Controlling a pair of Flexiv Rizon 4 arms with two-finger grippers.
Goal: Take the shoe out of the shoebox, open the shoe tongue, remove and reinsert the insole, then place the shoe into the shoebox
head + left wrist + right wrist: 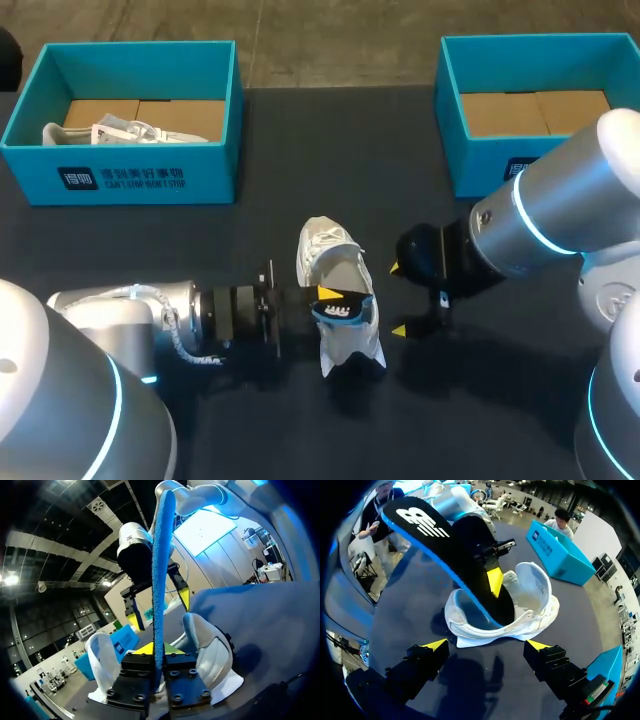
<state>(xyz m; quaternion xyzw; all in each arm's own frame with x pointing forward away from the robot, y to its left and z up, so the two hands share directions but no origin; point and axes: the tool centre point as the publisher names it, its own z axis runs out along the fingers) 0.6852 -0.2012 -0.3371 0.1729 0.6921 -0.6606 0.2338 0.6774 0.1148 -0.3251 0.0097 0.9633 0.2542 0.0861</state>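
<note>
The white mesh sneaker [338, 300] rests on the dark table [330, 150] at its middle, outside both boxes. In the head view its long axis runs from the far side toward the robot, leaning slightly right at the near end. The far end is the toe. In the right wrist view its opening faces up and toward that camera, with the padded collar spread wide.

The black-topped, blue-bottomed foam insole [455, 560] has 1 end down inside that opening. Its long axis slopes up and away from the shoe, and the end with the white logo is highest.

The left gripper [335, 298] comes in low from the left, its 2 fingers pinching the insole by its flat faces just above the shoe. In the left wrist view the insole rises edge-on from between them.

The right gripper [398, 300] hovers just beside the shoe's right flank, its 2 yellow-tipped fingers spread wide and touching nothing.

A teal cardboard shoebox [140, 170] at the far left holds a second white sneaker [130, 132]. Another teal shoebox [470, 150] stands at the far right.
</note>
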